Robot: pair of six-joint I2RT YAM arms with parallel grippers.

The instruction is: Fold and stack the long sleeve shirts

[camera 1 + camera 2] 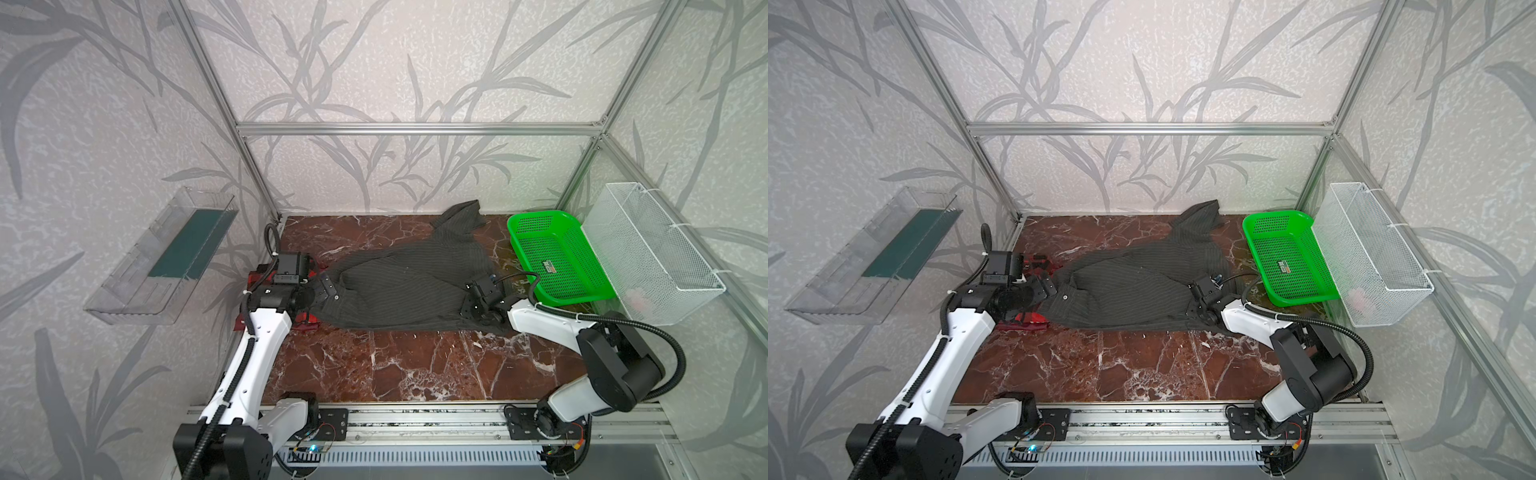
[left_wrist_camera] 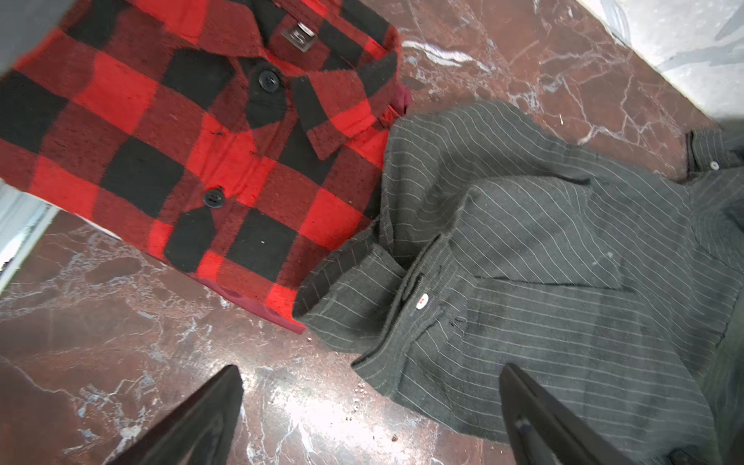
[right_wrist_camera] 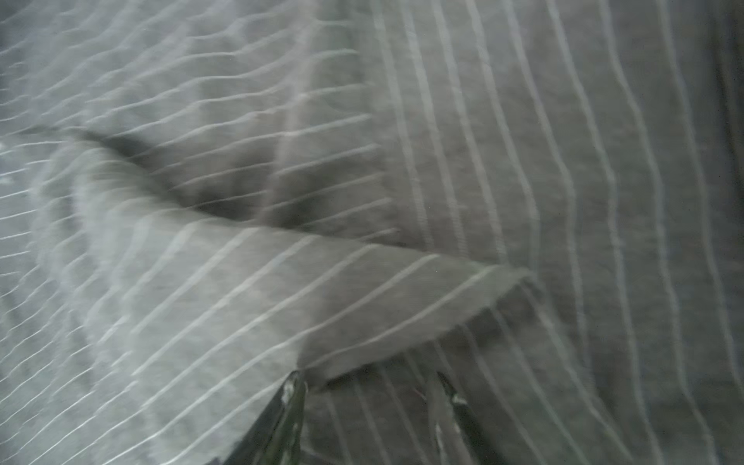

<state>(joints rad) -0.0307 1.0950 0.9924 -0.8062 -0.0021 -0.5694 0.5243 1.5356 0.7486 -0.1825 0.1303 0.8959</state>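
- Left wrist view: the folded red-and-black buffalo plaid shirt (image 2: 181, 161) lies flat on the dark red marble tabletop (image 2: 120, 362). The dark charcoal pinstriped shirt (image 2: 563, 261) touches its edge, collar end toward it.
- In both top views the charcoal shirt (image 1: 407, 282) sprawls unfolded across mid-table, with one part reaching toward the back wall.
- Left gripper (image 2: 370, 368) hovers empty, jaws wide apart, just over the charcoal collar corner.
- Right gripper (image 3: 370, 378) is pressed into pinstriped cloth at the end away from the collar. Its jaws stand partly apart, and I cannot tell whether they pinch a layer.
- Handling, as I judge it: both shirts are light and limp, likely to slide on polished stone and to sag when lifted. They are best taken at doubled edges such as the collar, placket or hem corners.
- Count: two shirts, two grippers, one green plastic basket (image 1: 557, 253), one white wire basket (image 1: 652, 253).
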